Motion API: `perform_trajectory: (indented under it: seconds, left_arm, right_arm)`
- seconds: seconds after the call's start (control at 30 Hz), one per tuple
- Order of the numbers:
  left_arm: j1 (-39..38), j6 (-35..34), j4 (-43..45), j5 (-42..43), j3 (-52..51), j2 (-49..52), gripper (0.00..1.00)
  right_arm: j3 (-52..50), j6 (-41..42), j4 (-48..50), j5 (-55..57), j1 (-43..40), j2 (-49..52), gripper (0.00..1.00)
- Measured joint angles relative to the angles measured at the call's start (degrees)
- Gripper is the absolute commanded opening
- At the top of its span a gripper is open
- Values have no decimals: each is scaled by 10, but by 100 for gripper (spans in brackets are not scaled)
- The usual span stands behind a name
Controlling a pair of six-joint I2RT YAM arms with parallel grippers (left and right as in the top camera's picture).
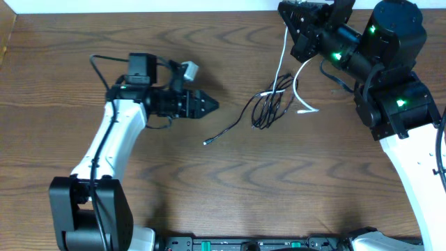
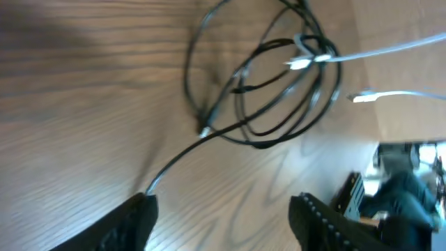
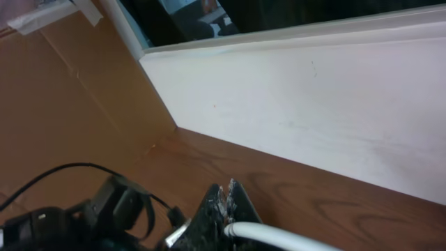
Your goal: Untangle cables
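Right pincer: jaws together, clamped on the white cable, at the far edge of the bench. The white cable runs down to the black cables, which lie in a loose coil mid-bench, and apparently threads through them. Left pincer: jaws apart, empty, near the coil.

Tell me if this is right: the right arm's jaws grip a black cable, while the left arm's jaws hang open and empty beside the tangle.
Not quite. The right arm's jaws grip the white cable, not a black one; the right wrist view shows it. The left arm's jaws do hang open and empty beside the tangle.
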Motion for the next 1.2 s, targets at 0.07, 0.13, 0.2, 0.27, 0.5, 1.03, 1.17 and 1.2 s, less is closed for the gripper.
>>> perform_trajectory:
  seconds: [0.07,0.13,0.2,0.27,0.5,1.03,1.17,1.2]
  left_arm:
    - [-25,0,8,4,0,0,62]
    - [-53,-2,15,7,0,0,62]
    - [-79,-10,25,8,0,0,62]
    - [-103,-24,43,9,0,0,62]
    - [-182,-110,96,-57,0,0,62]
    - [-271,-248,198,-252,-3,0,62]
    - [-286,-274,225,-299,-18,0,62]
    - [-289,-276,232,-307,-22,0,62]
  right_arm:
    - [0,1,0,0,0,0,1]
    - [0,2,0,0,0,0,1]
    - [0,2,0,0,0,0,1]
    - [0,2,0,0,0,0,1]
    - [0,2,0,-3,0,0,1]
    - [0,11,0,-27,0,0,1]
    - [0,12,0,-29,0,0,1]
    - [0,12,0,-29,0,0,1]
